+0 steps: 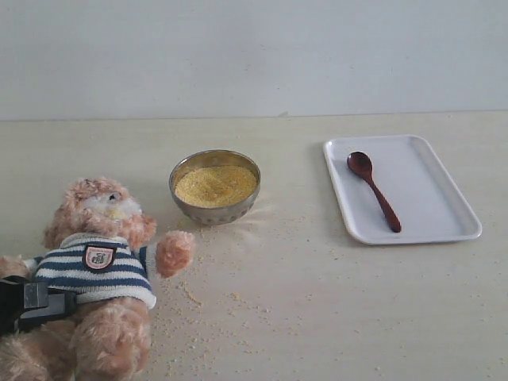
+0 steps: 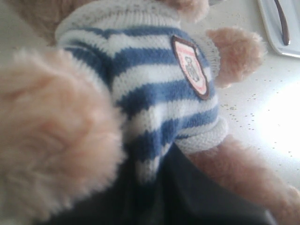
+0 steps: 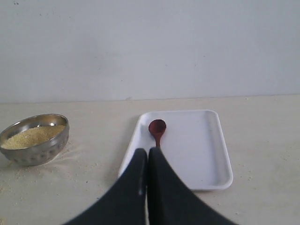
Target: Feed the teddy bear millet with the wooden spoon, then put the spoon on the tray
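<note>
The teddy bear (image 1: 99, 262) in its striped shirt leans at the left front of the table. My left gripper (image 1: 49, 302) presses into its side; in the left wrist view the dark fingers (image 2: 201, 187) are shut on the bear's shirt (image 2: 154, 79). A metal bowl (image 1: 208, 212) heaped with millet (image 1: 214, 185) stands mid-table. On the white tray (image 1: 432, 198) at the right lies the wooden spoon (image 1: 373, 190), untouched. My right gripper (image 3: 148, 151) is shut and empty, pointing at the tray (image 3: 197, 150) and spoon (image 3: 157, 127) from the near side; it is out of the exterior view.
Spilled millet grains (image 1: 238, 230) lie scattered around the bowl and across the table in front of the bear. A pale wall rises behind the table. The right wrist view also shows the bowl (image 3: 35, 146).
</note>
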You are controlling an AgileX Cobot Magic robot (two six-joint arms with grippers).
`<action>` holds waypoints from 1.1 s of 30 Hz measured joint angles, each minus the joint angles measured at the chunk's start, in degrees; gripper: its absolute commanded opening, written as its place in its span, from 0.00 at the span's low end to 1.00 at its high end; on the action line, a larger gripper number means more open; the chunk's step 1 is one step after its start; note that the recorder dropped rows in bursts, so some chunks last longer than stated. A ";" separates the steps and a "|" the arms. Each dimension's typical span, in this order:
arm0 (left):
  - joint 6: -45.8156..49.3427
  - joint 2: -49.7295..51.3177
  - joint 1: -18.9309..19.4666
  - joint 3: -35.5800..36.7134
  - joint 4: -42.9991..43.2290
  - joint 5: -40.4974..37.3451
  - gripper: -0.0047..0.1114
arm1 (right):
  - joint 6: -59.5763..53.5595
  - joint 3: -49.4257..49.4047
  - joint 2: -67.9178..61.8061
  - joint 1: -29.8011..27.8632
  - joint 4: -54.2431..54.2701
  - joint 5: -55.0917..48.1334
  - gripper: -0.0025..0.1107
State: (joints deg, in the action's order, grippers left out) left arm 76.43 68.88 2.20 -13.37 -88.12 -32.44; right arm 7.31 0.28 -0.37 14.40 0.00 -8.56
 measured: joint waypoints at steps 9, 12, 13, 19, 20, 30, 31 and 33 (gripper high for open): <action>0.00 0.00 0.00 0.00 0.00 0.00 0.08 | -2.45 0.00 0.00 0.00 0.68 0.11 0.02; 0.00 0.00 0.00 0.00 0.00 0.00 0.08 | -2.45 0.00 0.00 0.00 0.81 0.11 0.02; 0.00 0.00 0.00 0.00 0.00 0.00 0.08 | -2.45 0.00 0.00 0.00 0.81 0.11 0.02; 0.00 0.00 0.00 0.00 0.00 0.00 0.08 | -2.45 0.00 0.00 0.00 0.84 -0.09 0.02; 0.00 0.00 0.00 0.00 0.00 0.00 0.08 | -2.45 0.00 0.00 0.00 0.84 -0.09 0.02; 0.00 0.00 0.00 0.00 0.00 0.00 0.08 | -2.45 0.00 0.00 0.00 0.94 -0.09 0.02; 0.00 0.00 0.00 0.00 0.00 0.00 0.08 | -2.45 0.00 0.00 0.00 0.94 -0.09 0.02; 0.00 0.00 0.00 0.00 0.00 0.00 0.08 | -2.45 0.00 0.00 0.00 0.94 -0.09 0.02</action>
State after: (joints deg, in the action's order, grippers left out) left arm 76.43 68.88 2.20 -13.37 -88.12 -32.44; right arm 4.86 0.28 -0.37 14.40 0.94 -8.65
